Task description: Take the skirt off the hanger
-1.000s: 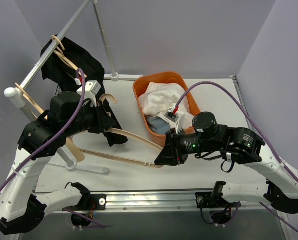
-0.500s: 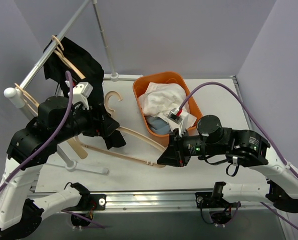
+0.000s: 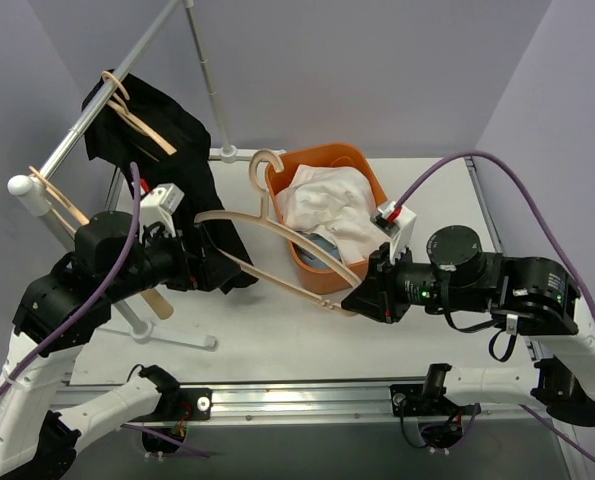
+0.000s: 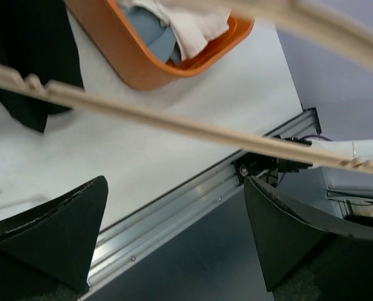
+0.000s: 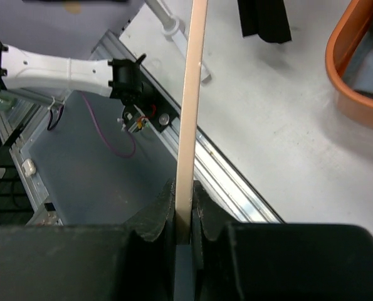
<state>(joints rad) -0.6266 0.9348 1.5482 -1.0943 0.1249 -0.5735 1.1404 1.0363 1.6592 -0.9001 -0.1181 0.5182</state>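
Observation:
A bare-looking wooden hanger slants above the table, its hook over the basket's far rim. My right gripper is shut on the right end of its lower bar, and the right wrist view shows the bar clamped between the pads of that gripper. The black skirt droops beside the hanger's left end; whether it is caught there I cannot tell. My left gripper is open and empty, below the bar, with the skirt up to its left.
An orange basket of white and blue laundry stands at centre back. On the left, a metal rack rail carries the same black skirt on another wooden hanger. An aluminium rail runs along the near table edge.
My left gripper has opened, let go of the black cloth and shifted slightly towards the near table edge. The right gripper has carried the hanger up and to the right, so its hook now reaches the basket.

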